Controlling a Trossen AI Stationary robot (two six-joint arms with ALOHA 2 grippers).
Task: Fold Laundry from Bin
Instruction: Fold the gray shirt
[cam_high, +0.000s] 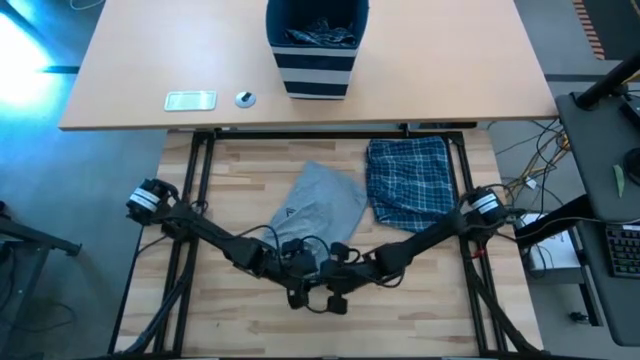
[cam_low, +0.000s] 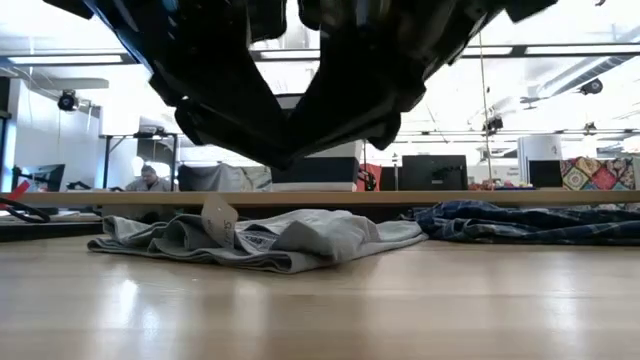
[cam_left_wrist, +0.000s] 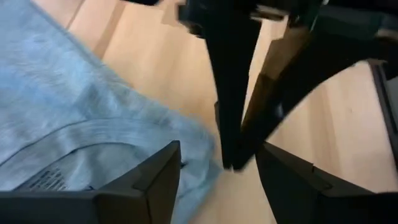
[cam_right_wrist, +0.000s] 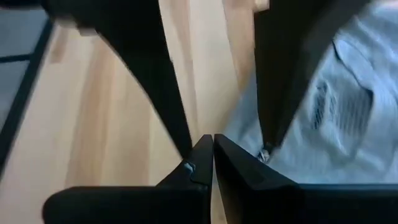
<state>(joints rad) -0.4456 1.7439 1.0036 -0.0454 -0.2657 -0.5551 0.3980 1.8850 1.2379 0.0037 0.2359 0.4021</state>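
High view: I had both arms drawn in toward the lower middle of the frame, where the left gripper (cam_high: 300, 296) and the right gripper (cam_high: 335, 296) sat close together over bare wood. The grey T-shirt (cam_high: 320, 205) lay just above them in the picture, crumpled, its lower edge under the arms' wrists. To its right, touching or nearly touching it, lay the folded plaid garment (cam_high: 408, 182). The bin (cam_high: 316, 60) stood on the other table at the top centre, well apart from both grippers, with more laundry (cam_high: 318, 36) showing inside it.

From the left wrist view I saw the left gripper (cam_left_wrist: 219, 177) with its fingers spread and nothing between them; the grey T-shirt (cam_left_wrist: 68, 130) lay beside one finger, at the left of that frame. In the right wrist view the right gripper (cam_right_wrist: 213, 155) had its fingers pressed together, empty, with the grey T-shirt (cam_right_wrist: 336, 106) at the right of that frame, its printed neck label facing up.

In the low view the grey T-shirt (cam_low: 270, 240) lay rumpled on the table (cam_low: 320, 310), the plaid garment (cam_low: 530, 222) at the right.
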